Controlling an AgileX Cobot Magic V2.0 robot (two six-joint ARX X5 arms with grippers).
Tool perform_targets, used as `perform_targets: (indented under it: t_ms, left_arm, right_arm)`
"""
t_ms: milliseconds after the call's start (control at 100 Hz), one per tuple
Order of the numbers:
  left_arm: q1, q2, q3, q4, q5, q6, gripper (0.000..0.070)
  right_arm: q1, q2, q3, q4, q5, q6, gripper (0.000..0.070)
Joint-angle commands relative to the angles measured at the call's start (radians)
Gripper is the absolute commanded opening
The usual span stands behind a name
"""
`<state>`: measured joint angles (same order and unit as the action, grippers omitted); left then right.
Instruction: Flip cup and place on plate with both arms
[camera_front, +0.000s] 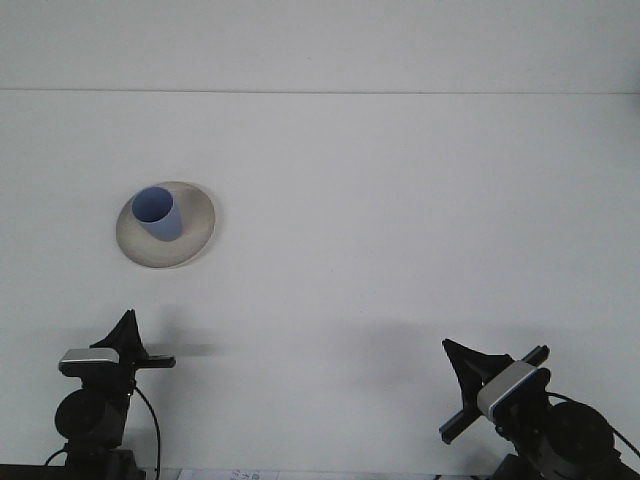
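On plate (196, 243), cup (158, 213), both tools apart

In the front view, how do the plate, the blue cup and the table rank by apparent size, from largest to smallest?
1. Table, fills most of the view.
2. Plate, clearly wider than the cup.
3. Blue cup, standing on the plate, smallest.

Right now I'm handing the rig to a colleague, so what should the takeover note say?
Left gripper: low at the near left of the table, holding nothing, well short of the plate.
Right gripper: raised at the near right, holding nothing, far from the plate.
Blue cup: standing on the plate at the table's left, open mouth up.
Done: cup looks flipped and placed.
Left: apparently nothing but confirming the cup sits steady; both arms look parked.
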<state>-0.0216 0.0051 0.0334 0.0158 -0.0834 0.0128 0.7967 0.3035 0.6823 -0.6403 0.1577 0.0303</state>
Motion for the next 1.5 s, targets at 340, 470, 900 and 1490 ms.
perform_targets:
  t_ms: [340,470,900,1490]
  left_arm:
    - [0.002,-0.002,-0.019,0.013,-0.005,-0.002,0.0016]
    - [0.002,-0.002,-0.019,0.013,-0.005,-0.002,0.0016]
    - [0.002,-0.002,-0.019,0.013,-0.005,-0.002,0.0016]
    - [0.002,-0.002,-0.019,0.013,-0.005,-0.002,0.0016]
  right_arm:
    - [-0.221,-0.026,-0.067,0.080,-0.012,-0.031,0.0007]
    - [-0.493,-0.119,-0.257,0.273,-0.134,-0.029,0.0007]
    - [-0.818,-0.302,-0.669,0.509,-0.220,0.003,0.0007]
    - [-0.817,-0.303,-0.669,0.539,-0.211,0.007,0.0007]
